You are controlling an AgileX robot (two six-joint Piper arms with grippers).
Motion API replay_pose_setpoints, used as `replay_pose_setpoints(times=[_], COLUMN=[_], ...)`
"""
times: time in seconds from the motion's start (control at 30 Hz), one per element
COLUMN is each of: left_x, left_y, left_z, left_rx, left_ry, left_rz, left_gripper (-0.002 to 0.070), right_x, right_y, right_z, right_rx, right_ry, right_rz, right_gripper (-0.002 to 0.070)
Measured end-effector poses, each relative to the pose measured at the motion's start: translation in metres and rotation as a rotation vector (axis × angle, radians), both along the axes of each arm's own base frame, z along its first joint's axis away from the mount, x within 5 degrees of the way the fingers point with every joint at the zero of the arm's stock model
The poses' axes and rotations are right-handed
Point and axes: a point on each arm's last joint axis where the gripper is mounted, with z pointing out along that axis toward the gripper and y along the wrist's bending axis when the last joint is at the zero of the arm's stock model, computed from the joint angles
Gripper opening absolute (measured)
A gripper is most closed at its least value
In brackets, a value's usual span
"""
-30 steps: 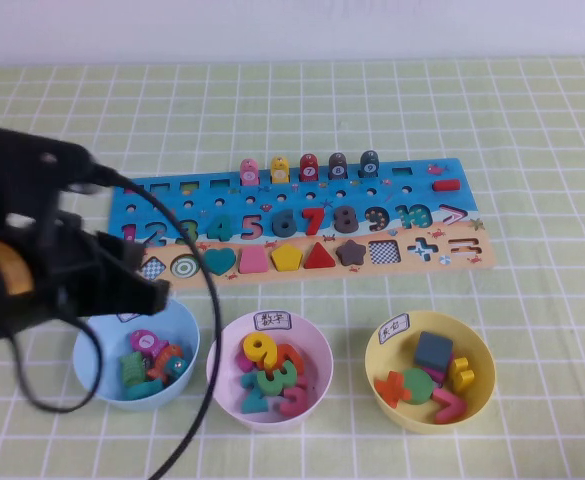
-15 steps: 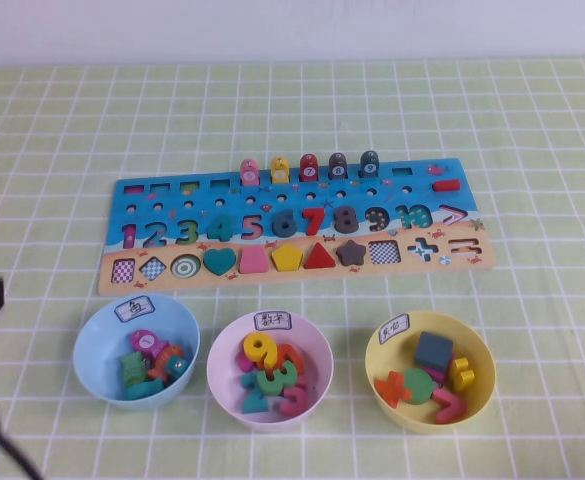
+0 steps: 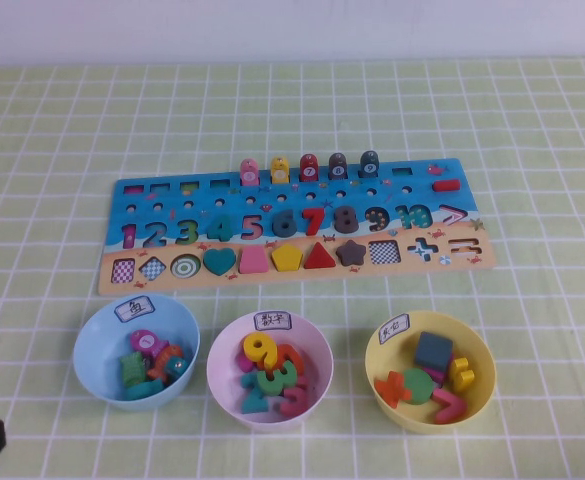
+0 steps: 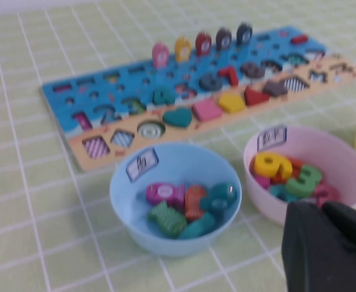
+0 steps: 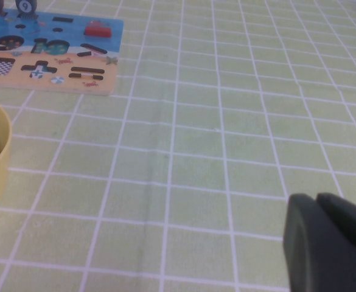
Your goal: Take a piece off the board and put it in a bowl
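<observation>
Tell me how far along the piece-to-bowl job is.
Looks done: a teal piece lies in the light blue bowl. Nothing is in hand: left end effector is shut, empty, beside that bowl; right end effector is off the board. Nothing obvious left.

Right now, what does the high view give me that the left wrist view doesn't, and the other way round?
Only the high view shows the whole yellow bowl and its pieces. Only the left wrist view shows the left gripper shut. Both show the board, its five standing pegs, and the teal piece lying in the light blue bowl.
</observation>
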Motion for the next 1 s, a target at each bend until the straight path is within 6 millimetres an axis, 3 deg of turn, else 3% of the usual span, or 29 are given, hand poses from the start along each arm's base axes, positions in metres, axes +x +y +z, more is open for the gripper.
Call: replay_pose_setpoints(times=[0.43,0.87,1.0], left_x=[0.004,0.024,0.025], left_y=[0.005,-0.002,0.001], left_z=[-0.007,-0.074,-0.079], left_rx=[0.103,0.024,0.015], left_ry=[-0.026,-0.261,-0.297], left_rz=[0.031,0.099,0.149], left_gripper=[0.0,0.0,-0.0001], right_x=[0.0,0.0,0.0], right_y=[0.0,0.0,0.0], right_z=[0.0,0.0,0.0], right_rx=[0.0,0.0,0.0], right_ry=[0.0,0.0,0.0], right_rz=[0.0,0.0,0.0], right_gripper=[-0.0017,-0.0017,-0.0017])
